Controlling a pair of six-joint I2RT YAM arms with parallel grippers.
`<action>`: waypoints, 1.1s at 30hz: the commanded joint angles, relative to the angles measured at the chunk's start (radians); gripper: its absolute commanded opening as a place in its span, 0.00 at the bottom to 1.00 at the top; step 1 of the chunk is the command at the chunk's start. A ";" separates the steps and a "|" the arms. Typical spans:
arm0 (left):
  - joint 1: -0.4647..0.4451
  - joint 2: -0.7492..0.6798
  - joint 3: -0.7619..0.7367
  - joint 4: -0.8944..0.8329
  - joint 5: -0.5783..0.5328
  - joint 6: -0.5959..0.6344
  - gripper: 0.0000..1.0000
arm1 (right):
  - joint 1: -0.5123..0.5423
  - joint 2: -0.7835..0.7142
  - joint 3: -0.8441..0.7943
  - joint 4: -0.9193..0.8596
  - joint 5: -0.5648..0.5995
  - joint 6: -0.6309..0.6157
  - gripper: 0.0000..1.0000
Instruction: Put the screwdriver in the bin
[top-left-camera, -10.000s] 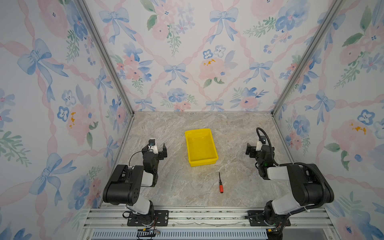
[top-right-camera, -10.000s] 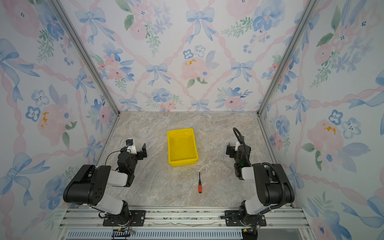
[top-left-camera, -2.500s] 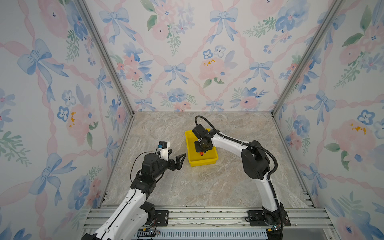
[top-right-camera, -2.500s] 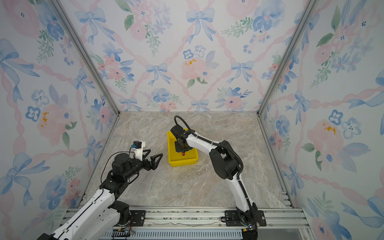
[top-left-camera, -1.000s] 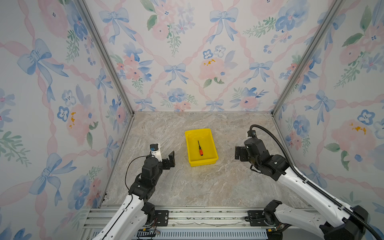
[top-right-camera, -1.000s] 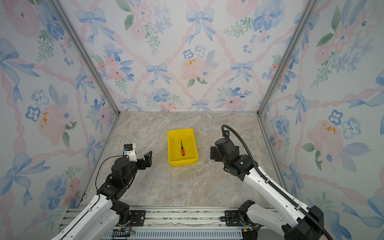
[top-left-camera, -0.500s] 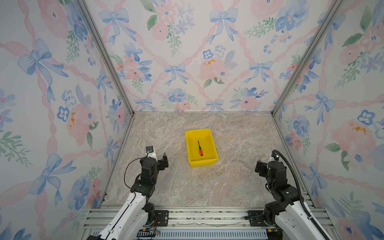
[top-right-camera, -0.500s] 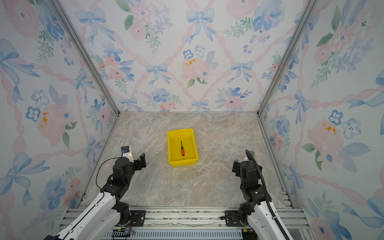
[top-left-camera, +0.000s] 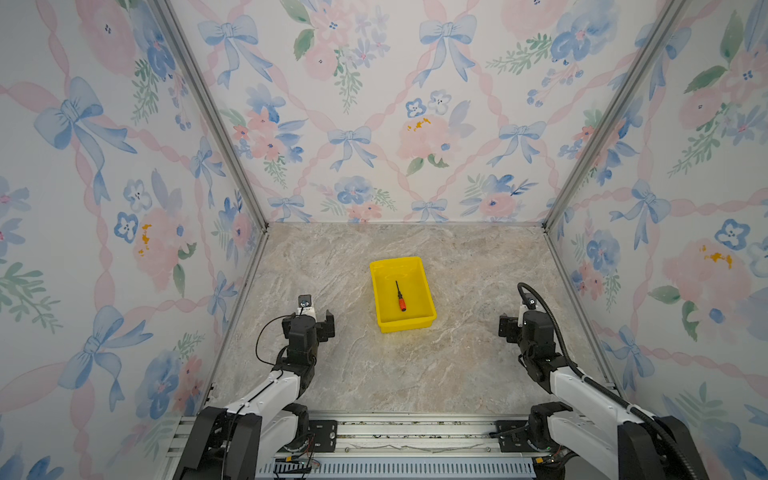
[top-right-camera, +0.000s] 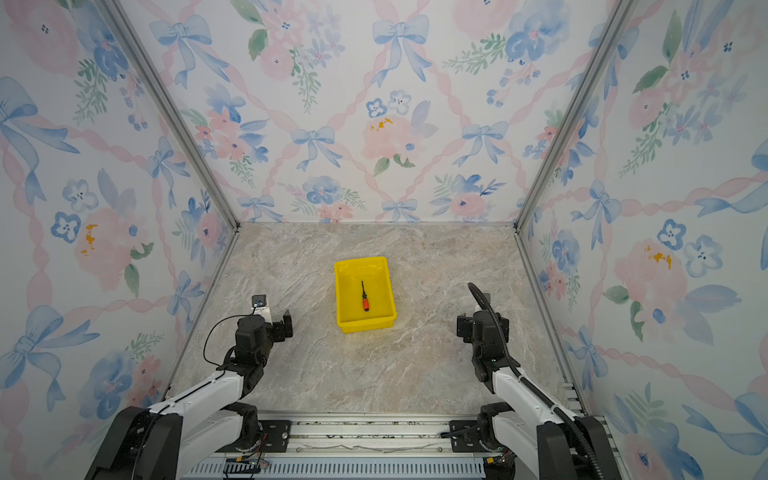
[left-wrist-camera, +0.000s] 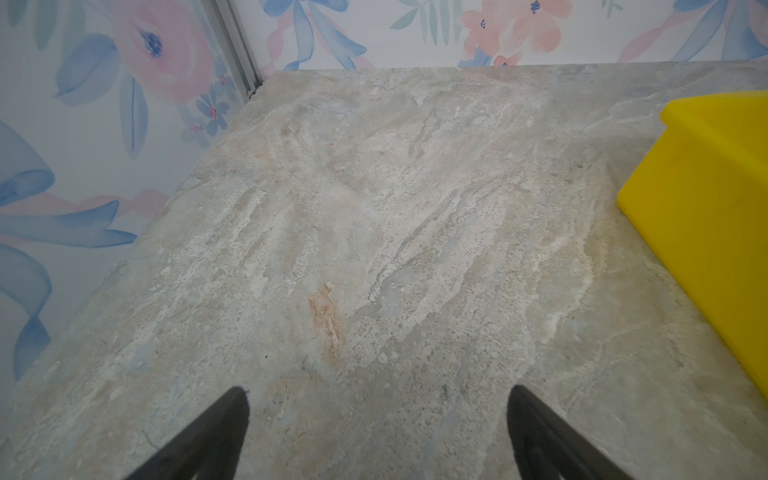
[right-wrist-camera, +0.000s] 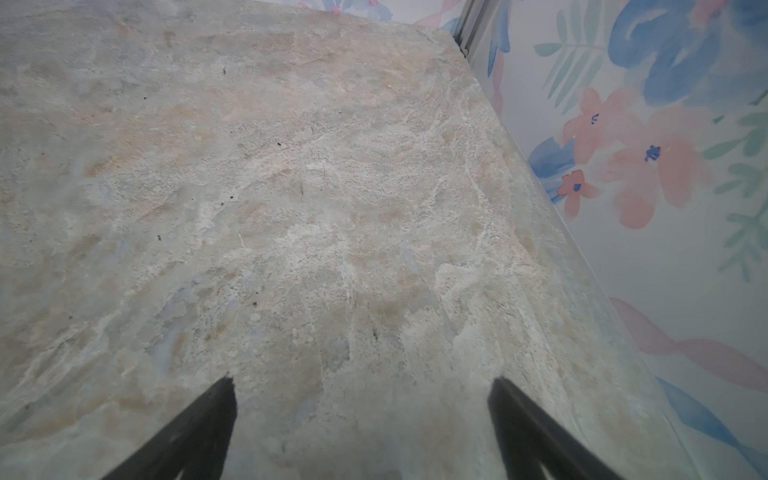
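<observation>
Near the desk (top-left-camera: 374, 374) centre, the screwdriver (top-left-camera: 400, 296) lies in the yellow bin (top-left-camera: 405, 325), seen only in both top views; the left wrist view catches just the bin's wall. Left hand (left-wrist-camera: 376, 395) and right hand (right-wrist-camera: 361, 380) gape apart, empty.

No text, label, brand, number or sign can be read in any view. The wallpaper (top-left-camera: 432, 137) bears only painted bows and flowers, and the bin (top-left-camera: 407, 325) shows plain yellow walls.
</observation>
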 joint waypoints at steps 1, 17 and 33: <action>0.020 0.089 0.040 0.200 0.002 0.053 0.97 | -0.031 0.123 0.078 0.236 -0.065 -0.014 0.97; 0.061 0.285 0.110 0.393 0.016 0.068 0.97 | -0.088 0.475 0.141 0.570 -0.176 0.000 0.97; 0.091 0.466 0.073 0.647 0.107 0.090 0.97 | -0.078 0.476 0.142 0.569 -0.161 -0.006 0.97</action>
